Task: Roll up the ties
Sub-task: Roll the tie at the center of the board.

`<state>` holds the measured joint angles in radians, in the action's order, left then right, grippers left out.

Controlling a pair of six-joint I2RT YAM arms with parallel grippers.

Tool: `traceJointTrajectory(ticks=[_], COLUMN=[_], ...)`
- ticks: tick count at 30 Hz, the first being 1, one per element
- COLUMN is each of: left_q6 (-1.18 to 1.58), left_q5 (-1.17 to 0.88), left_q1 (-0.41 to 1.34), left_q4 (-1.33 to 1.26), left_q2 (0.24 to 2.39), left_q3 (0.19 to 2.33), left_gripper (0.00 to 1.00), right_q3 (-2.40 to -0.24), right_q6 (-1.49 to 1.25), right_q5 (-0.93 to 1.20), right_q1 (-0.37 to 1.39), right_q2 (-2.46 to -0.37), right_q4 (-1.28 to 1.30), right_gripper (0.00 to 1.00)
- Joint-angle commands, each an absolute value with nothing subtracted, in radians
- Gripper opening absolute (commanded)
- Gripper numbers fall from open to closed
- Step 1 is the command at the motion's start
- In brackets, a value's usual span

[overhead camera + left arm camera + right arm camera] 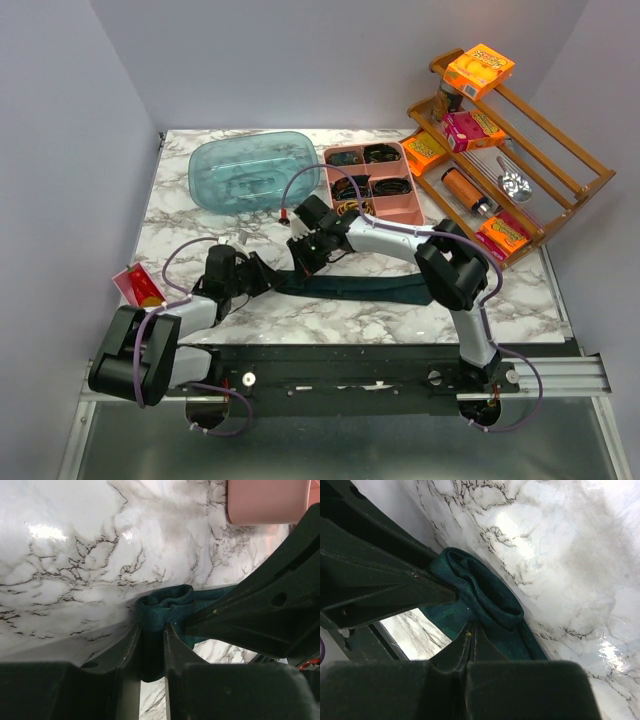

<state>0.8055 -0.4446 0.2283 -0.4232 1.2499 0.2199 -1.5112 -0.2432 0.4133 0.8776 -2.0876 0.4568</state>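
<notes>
A dark teal-green tie lies as a long flat strip across the marble table, its left end folded into a small coil. My left gripper is shut on that coiled end, and the fabric fills the gap between its jaws. My right gripper meets it from the far side. Its jaws are pressed together and pinch the tie fabric just beside the coil. The coil sits between the two grippers. Several rolled ties lie in the pink tray.
A teal see-through tub stands at the back left, beside the pink compartment tray. A wooden rack with orange and pink boxes stands at the right. A red packet lies at the left table edge.
</notes>
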Motion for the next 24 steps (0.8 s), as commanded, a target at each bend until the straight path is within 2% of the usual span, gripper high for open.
traceJointTrajectory(ticks=[1, 4, 13, 24], left_q6=[0.781, 0.741, 0.655, 0.606], left_q5=[-0.451, -0.419, -0.279, -0.060], left_q1=[0.224, 0.230, 0.258, 0.413], left_q4=[-0.417, -0.324, -0.020, 0.178], left_q2=[1.233, 1.195, 1.071, 1.120], left_q3=[0.245, 0.284, 0.408, 0.567], left_gripper=[0.11, 0.00, 0.00, 0.00], right_q3=[-1.516, -1.531, -1.597, -1.681], right_q6=[-0.238, -0.238, -0.235, -0.252], right_q5=[0.442, 0.443, 0.433, 0.403], right_q1=[0.876, 0.876, 0.874, 0.876], right_q2=[-2.114, -2.115, -2.138, -2.220], right_q4=[0.448, 0.451, 0.466, 0.500], right_gripper=[0.04, 0.04, 0.04, 0.04])
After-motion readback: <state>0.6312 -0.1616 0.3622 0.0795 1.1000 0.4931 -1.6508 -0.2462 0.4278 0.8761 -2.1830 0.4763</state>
